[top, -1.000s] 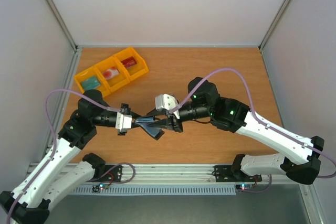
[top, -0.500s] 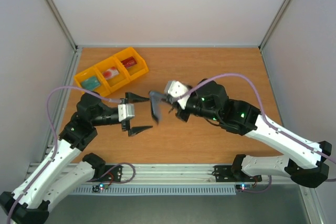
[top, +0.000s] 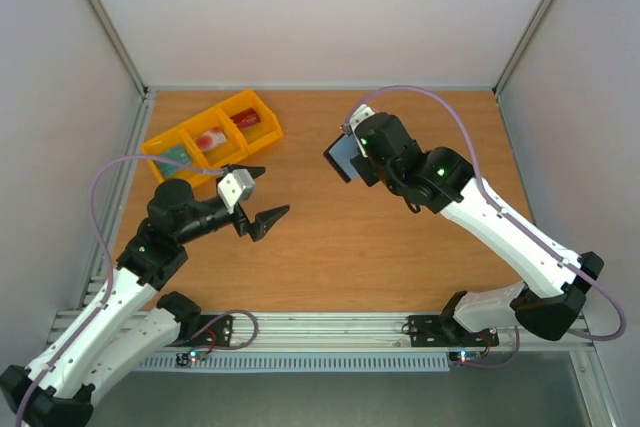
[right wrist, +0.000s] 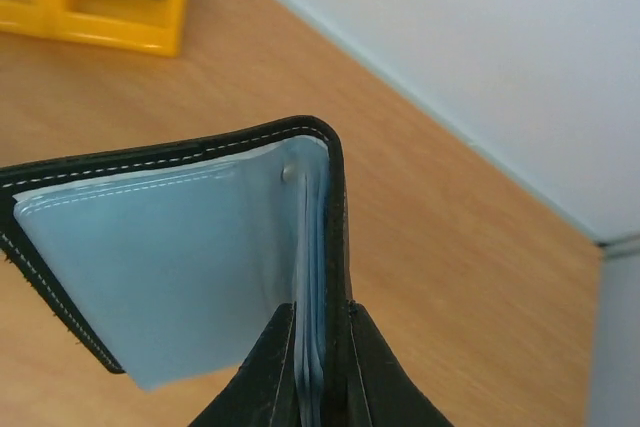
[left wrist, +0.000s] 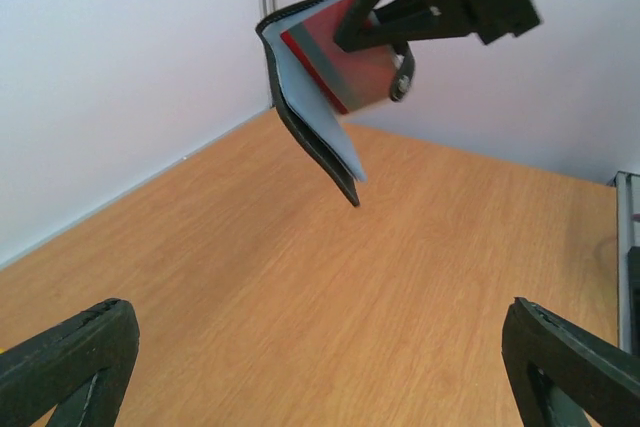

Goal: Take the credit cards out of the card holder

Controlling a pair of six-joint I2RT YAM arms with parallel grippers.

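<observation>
Item one, tabletop [top: 400,247]: orange-brown wood grain, walled by pale panels on three sides. Item two, right arm [top: 480,212]: white and black, reaching from the near right corner toward the far middle of the tabletop. Its tool [right wrist: 322,367] is drawn narrow, clamped on one leaf of the card holder and carrying it in the air. Item three, left arm [top: 150,247]: white and black, angled in from the near left corner. Its tool [top: 272,192] stands wide, with both black fingers [left wrist: 70,362] spread to the edges of the left wrist view, nothing between them, and bare wood beneath. Item four, row of three yellow bins [top: 232,152]: joined side by side and set slantwise at the far left of the tabletop. One bin holds something teal and the other two hold red-and-white things too small to identify. Item five, card holder [top: 342,157]: a black bifold with pale stitching and grey-blue lining. It is held off the tabletop, well apart from the left tool, and is half open, with the free leaf hanging down at a slant. Item six, credit card [left wrist: 335,67]: red with a pale grey band, seated against the gripped leaf inside the fold. One finger of the right tool crosses its face. Thin edges of further layers show in the pocket, but whether they are cards cannot be told.
</observation>
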